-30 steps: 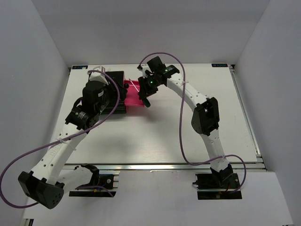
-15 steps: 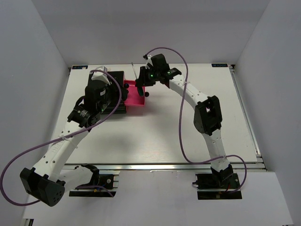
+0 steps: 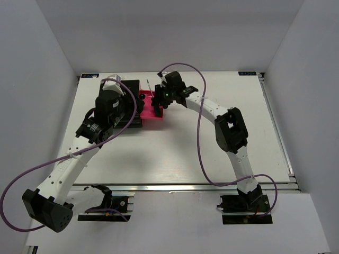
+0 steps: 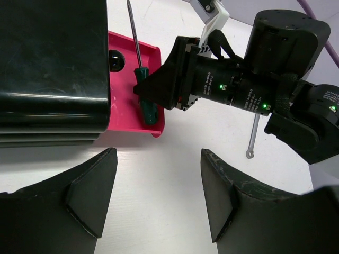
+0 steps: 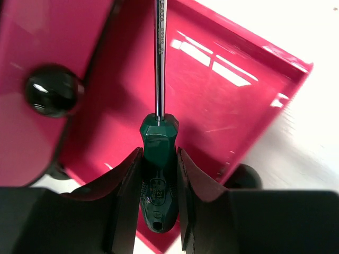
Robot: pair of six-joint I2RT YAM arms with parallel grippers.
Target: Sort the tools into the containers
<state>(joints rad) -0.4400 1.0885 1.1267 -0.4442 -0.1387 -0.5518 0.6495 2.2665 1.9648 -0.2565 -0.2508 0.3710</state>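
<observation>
My right gripper [image 5: 159, 151] is shut on the handle of the green screwdriver [image 5: 159, 174]. It holds it low over the open magenta drawer [image 5: 222, 100], with the steel shaft pointing upward. In the top view the right gripper [image 3: 157, 103] is over that drawer [image 3: 151, 117], beside the black cabinet [image 3: 130, 92]. My left gripper [image 4: 157, 152] is open and empty above the table, in front of the cabinet [image 4: 53, 63]. The silver wrench [image 4: 254, 135] lies on the table behind the right gripper. The slim black-handled screwdrivers are out of view.
A closed drawer's round black knob [image 5: 51, 90] is left of the shaft, and the open drawer's knob [image 5: 243, 177] is at its front edge. The right arm [image 4: 275, 90] reaches over the drawer from the right. White walls ring the table.
My right gripper has moved left and lower over the open drawer, still holding the green screwdriver. The left arm has shifted only slightly.
</observation>
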